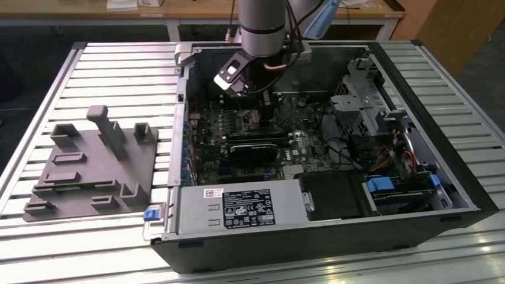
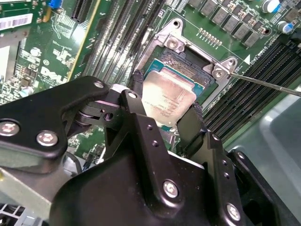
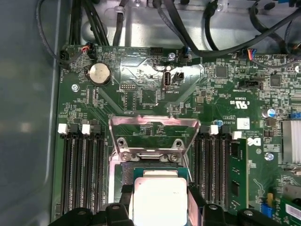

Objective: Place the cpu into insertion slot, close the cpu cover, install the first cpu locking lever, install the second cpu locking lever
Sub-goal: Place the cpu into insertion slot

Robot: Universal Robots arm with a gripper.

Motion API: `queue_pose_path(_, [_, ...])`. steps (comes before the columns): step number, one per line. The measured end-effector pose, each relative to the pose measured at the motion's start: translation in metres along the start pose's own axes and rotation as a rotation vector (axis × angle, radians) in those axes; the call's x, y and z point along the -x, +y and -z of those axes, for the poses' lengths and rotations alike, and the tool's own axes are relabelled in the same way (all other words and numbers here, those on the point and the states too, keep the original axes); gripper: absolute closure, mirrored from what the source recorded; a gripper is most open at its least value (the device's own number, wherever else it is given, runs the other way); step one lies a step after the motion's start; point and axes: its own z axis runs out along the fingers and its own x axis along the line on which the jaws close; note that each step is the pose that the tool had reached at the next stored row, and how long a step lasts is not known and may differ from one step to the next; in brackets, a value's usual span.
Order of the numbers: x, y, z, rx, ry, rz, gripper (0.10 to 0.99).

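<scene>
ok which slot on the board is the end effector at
The square insertion slot with the silvery rim, set between the two banks of long black memory slots. The end effector grips the cpu right at it.

- I read this as a robotics lab or workshop: my arm (image 1: 264, 23) hangs over an opened computer case (image 1: 316, 242), its motherboard (image 3: 141, 89) bare.
- The case lies on a slatted aluminium tabletop (image 1: 118, 65).
- A grey moulded fixture plate (image 1: 87, 177) sits beside it.
- Wooden workbenches (image 1: 197, 10) stand behind.
</scene>
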Motion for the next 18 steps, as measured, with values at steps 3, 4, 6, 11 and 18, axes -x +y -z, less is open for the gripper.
queue_pose_path(3, [-0.0015, -0.0002, -0.0021, 0.000, -0.0003, -0.002, 0.549])
queue_pose_path(4, [-0.0018, -0.0003, -0.0029, 0.000, -0.0003, -0.003, 0.549])
queue_pose_path(6, [-0.0023, -0.0004, -0.0044, 0.000, -0.0004, -0.004, 0.549])
queue_pose_path(11, [-0.0034, -0.0013, -0.0085, 0.000, -0.0005, -0.007, 0.549])
queue_pose_path(18, [-0.0039, -0.0029, -0.0141, 0.000, 0.0009, -0.008, 0.549])
